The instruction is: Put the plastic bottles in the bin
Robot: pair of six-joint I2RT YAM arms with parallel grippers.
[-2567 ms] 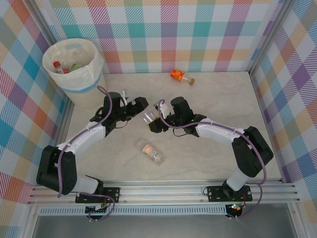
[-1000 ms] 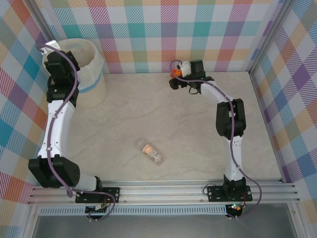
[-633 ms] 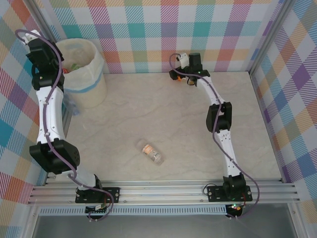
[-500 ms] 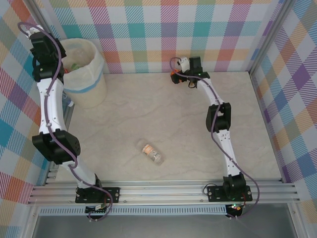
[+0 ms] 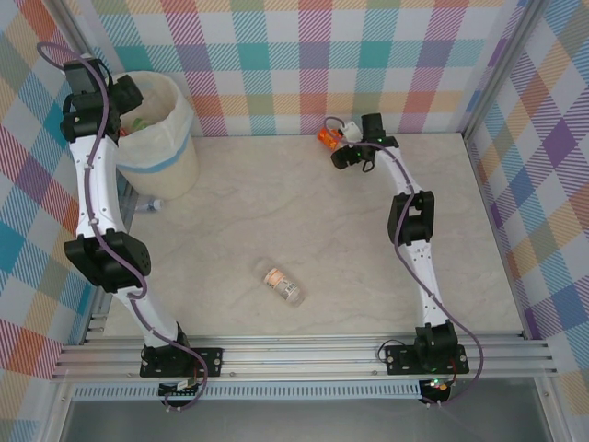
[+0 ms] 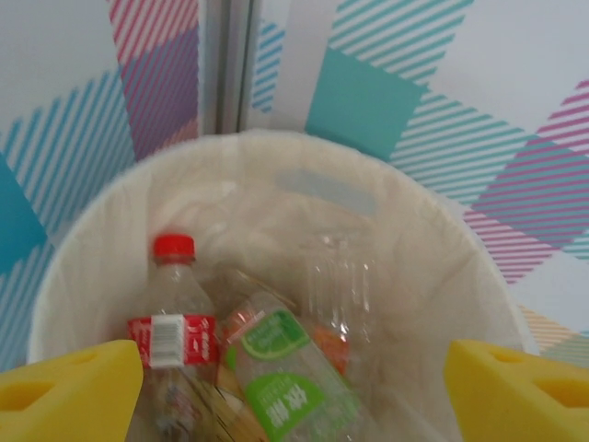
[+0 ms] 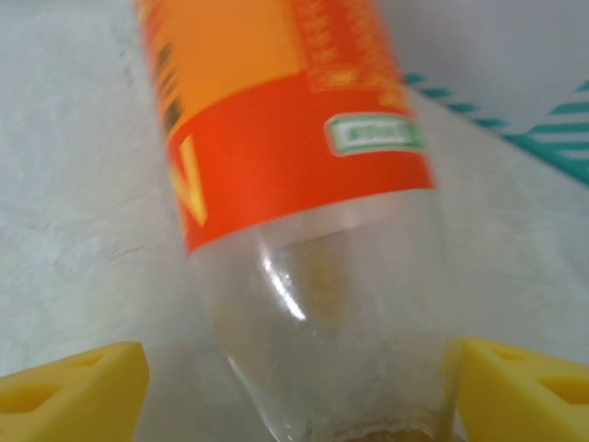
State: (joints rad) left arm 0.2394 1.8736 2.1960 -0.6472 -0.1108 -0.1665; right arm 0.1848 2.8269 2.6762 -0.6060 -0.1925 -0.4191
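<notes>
My left tool (image 5: 122,95) (image 6: 294,387) hangs over the bin (image 5: 173,147) (image 6: 276,147) at the table's (image 5: 322,230) far-left corner, spread wide with nothing between its tips. Looking down inside, I see a red bottle (image 6: 170,322) standing upright, a green bottle (image 6: 285,378) lying beside it and a clear bottle (image 6: 340,285) behind them. My right tool (image 5: 342,152) (image 7: 294,387) sits at the far edge, apart and straddling the cap end of the orange bottle (image 5: 328,138) (image 7: 276,138). One tip is just beside it and the other is clear of it. A lone bottle (image 5: 280,282) lies mid-table, well away from both arms.
</notes>
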